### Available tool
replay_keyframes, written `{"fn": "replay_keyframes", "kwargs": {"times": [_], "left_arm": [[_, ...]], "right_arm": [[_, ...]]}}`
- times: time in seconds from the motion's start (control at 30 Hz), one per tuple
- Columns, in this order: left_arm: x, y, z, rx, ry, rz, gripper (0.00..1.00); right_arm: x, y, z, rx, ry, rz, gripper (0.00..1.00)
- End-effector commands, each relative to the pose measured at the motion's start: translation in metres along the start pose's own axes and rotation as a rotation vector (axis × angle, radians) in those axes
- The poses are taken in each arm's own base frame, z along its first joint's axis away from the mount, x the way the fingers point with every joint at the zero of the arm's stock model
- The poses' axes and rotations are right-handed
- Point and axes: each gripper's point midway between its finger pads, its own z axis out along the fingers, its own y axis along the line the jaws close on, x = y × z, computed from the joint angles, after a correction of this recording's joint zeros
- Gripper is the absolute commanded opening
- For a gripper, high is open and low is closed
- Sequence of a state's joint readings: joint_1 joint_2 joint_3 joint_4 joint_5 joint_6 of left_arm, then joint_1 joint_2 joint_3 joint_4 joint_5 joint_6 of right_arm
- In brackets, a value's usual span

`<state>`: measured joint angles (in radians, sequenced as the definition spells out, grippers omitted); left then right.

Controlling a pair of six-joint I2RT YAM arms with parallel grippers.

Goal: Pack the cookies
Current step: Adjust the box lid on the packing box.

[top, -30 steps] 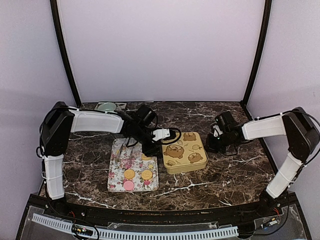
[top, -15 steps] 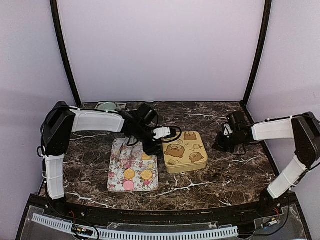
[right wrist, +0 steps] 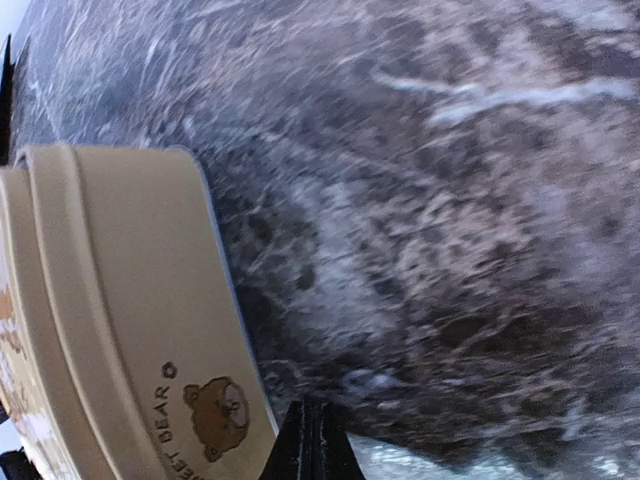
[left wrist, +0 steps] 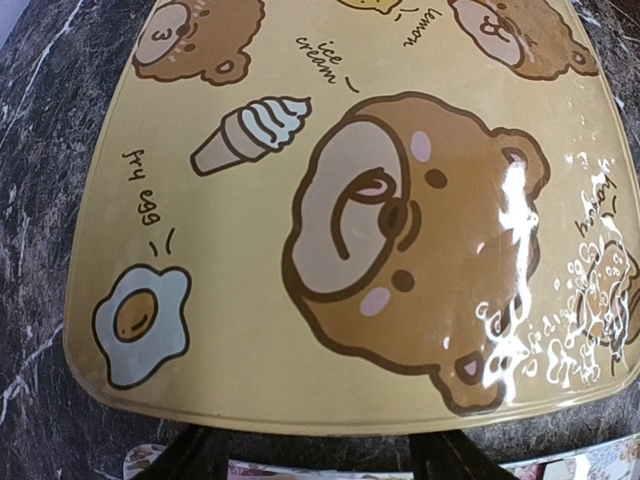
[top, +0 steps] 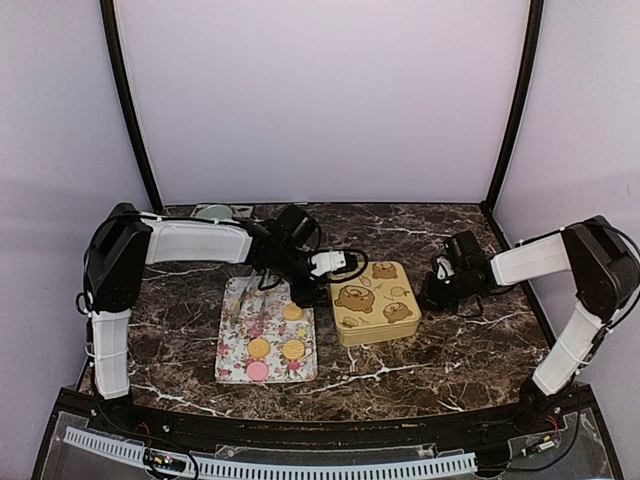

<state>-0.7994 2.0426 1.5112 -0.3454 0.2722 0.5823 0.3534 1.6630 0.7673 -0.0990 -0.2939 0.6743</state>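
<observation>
Dark marble with white veins covers the table (top: 450,350), and pale lilac walls (top: 320,100) close it on three sides. At the left gripper (top: 312,292) the two black fingers (left wrist: 190,455) stand apart, with nothing between them. In the left wrist view they frame the near edge of a gold square tin (top: 373,303). Its lid is on, printed with brown bears, an ice cream cone and a fried egg. This gripper hangs low over the border where the tin meets a flower-patterned tray (top: 235,330), which lies just beside the tin on its left.

On the tray I can count four cookies (top: 259,348), three golden-yellow and one pink, the pink one nearest to the front edge. All of them lie on the tray, outside the closed tin.

On the other side of the tin, the right gripper (top: 437,290) has its fingers pressed together and holds nothing. It sits low over the marble, near the tin's right wall, where a small bear is printed. If it touches the tin I cannot tell. At the far edge, behind the left arm, lies a small pale green round dish (top: 213,212).
</observation>
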Motion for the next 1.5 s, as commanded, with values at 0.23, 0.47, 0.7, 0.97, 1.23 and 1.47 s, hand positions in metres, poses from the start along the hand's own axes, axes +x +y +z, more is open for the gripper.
{"fn": "replay_keyframes", "kwargs": {"times": [0.23,0.47,0.7,0.97,1.23,1.47], "left_arm": [[-0.006,-0.006,0.010,0.016,-0.005,0.025,0.63],[-0.015,-0.006,0.002,0.031,-0.011,0.029,0.61],[-0.017,-0.005,-0.001,0.032,-0.001,0.033,0.61],[-0.014,-0.007,0.000,0.041,0.009,0.022,0.60],[-0.013,-0.009,0.002,0.049,0.003,0.011,0.60],[-0.010,-0.012,0.003,0.063,0.006,0.009,0.60]], "right_arm": [[0.021,0.048,0.003,-0.180,0.053,-0.047,0.00],[0.031,0.067,-0.003,-0.224,0.059,-0.089,0.00],[0.030,0.053,-0.003,-0.152,0.047,-0.102,0.00],[-0.026,0.014,-0.059,0.056,-0.136,-0.088,0.08],[-0.024,0.058,-0.074,-0.167,-0.163,-0.105,0.37],[-0.009,0.082,-0.047,-0.222,-0.079,-0.147,0.44]]}}
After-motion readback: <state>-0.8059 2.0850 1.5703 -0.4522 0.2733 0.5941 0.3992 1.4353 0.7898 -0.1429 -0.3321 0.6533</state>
